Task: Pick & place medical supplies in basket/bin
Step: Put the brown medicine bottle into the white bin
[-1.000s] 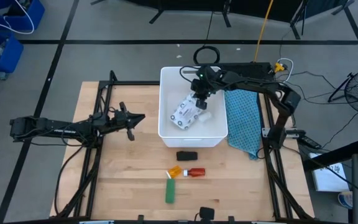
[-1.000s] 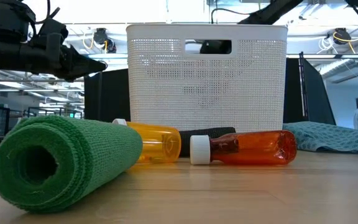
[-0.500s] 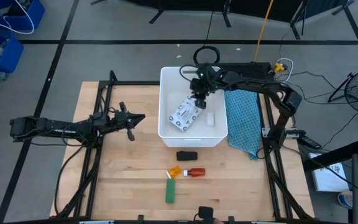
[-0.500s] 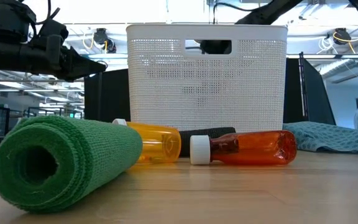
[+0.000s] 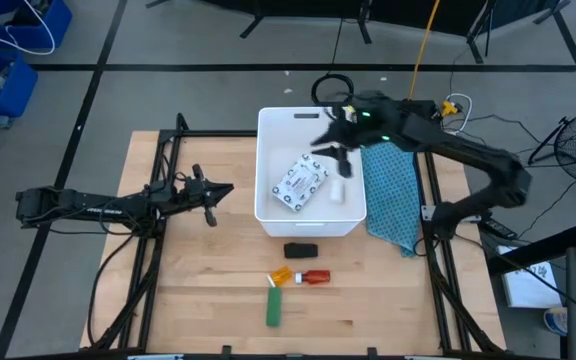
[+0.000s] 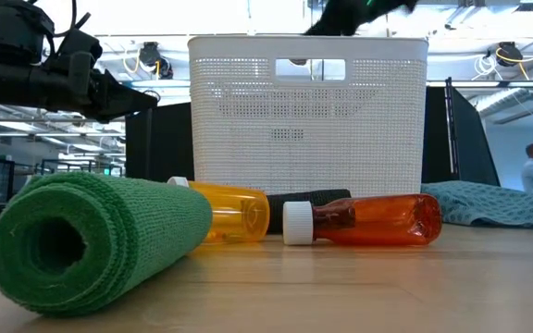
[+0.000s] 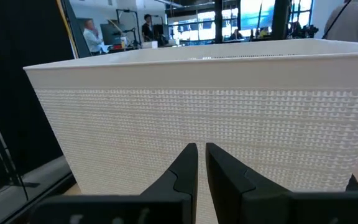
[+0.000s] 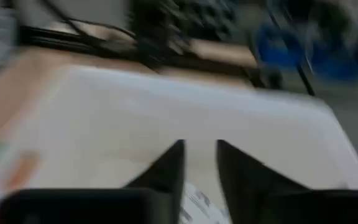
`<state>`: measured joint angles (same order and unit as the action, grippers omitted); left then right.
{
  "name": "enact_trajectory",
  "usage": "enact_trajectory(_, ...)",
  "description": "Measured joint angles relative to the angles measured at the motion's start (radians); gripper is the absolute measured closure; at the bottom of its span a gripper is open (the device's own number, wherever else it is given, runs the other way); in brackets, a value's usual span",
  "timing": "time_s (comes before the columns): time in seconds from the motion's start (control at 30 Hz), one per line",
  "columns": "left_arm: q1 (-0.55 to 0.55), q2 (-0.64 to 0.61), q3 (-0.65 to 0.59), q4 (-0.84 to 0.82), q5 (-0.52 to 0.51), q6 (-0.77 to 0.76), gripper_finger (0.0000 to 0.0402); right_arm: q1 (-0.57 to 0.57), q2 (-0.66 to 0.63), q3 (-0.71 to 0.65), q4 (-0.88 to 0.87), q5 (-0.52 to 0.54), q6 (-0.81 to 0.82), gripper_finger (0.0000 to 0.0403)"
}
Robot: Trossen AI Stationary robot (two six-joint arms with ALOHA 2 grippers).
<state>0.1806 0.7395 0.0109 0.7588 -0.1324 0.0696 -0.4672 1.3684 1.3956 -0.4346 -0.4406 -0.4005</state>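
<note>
Perforated white plastic basket (image 5: pixel 309 215) holds a flat printed packet (image 5: pixel 300 183); the right tool (image 5: pixel 334 150), blurred above it, fingers slightly parted, empty.

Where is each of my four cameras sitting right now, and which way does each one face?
High view: overhead, looking straight down; both arms, left gripper beside the large white plastic tub, right gripper over it.
Low view: at tabletop height, facing the green fabric roll, the orange-red bottle with white cap and the tub's handle wall; left arm at upper left.
Left wrist view: aimed at the tub's side wall past its own nearly closed jaws.
Right wrist view: blurred, aimed into the tub.
All four views share the tub.
</note>
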Motion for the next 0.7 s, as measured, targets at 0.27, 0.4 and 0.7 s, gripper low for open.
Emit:
enact_trajectory(0.27,0.000,0.000,0.000,-0.033,0.000,-0.002,0.0364,0.051,-0.325,-0.160,0.035,-0.142,0.027,0.0398)
enact_trajectory(0.4,0.000,0.000,0.000,-0.039,-0.001,0.000,0.0364,0.050,-0.482,-0.404,0.188,-0.221,0.122,0.0400)
enact_trajectory(0.7,0.000,0.000,0.000,-0.029,-0.001,-0.059,0.0364,0.124,-0.689,-0.962,0.912,-0.143,0.602,0.0402)
